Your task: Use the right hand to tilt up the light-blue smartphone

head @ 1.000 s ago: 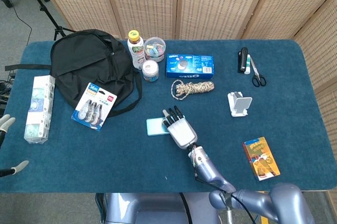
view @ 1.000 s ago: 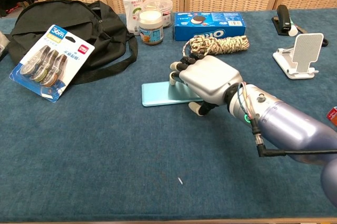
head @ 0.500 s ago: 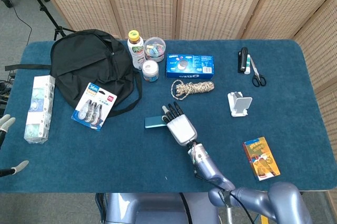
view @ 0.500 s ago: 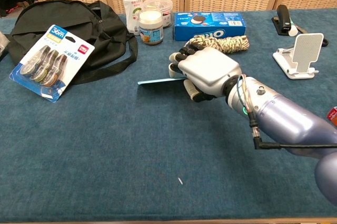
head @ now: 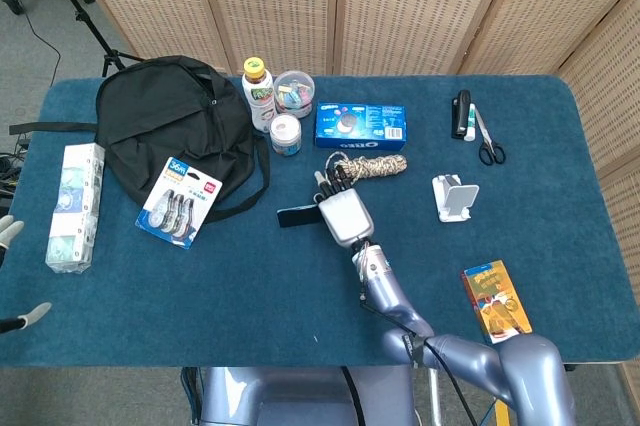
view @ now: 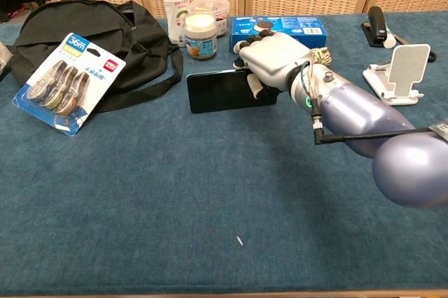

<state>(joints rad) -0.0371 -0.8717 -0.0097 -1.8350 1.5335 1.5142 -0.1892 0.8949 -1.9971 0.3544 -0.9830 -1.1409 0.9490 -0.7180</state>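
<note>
Near mid-table, just in front of the coiled beige rope (head: 366, 168), the robot's right hand (view: 274, 60) now holds the light-blue smartphone (view: 227, 91) up on its long edge; fingers wrap over the top edge at the phone's right end, thumb (view: 254, 87) pressed on the dark screen, which faces the chest cam; a sec ago the phone lay flat w/ its pale-blue back up, half a sec ago it was edge-on, so it has swung through to roughly upright; in the head view it shows as a thin dark bar (head: 298, 215). By my read the tilt is essentially done; what's left is keeping it steady or setting it down w/o slipping; bottom edge seems to rest on the blue cloth-covered table (head: 250, 286), though contact isn't sharp enough to be sure.

Left hand (head: 10, 232) sits at the table's far left edge, only partly in frame; its fingers are spread wide apart.

Containers: clear round plastic tub (head: 293, 92) at the back holds small multicoloured bits, too small to ID; black fabric backpack (head: 170, 121) lies slumped, contents hidden; white-lidded jar (view: 200, 35) & tall bottle w/ yellow cap (head: 257, 86) are closed, contents not visible; blue Oreo box (head: 360, 125) shut.
</note>
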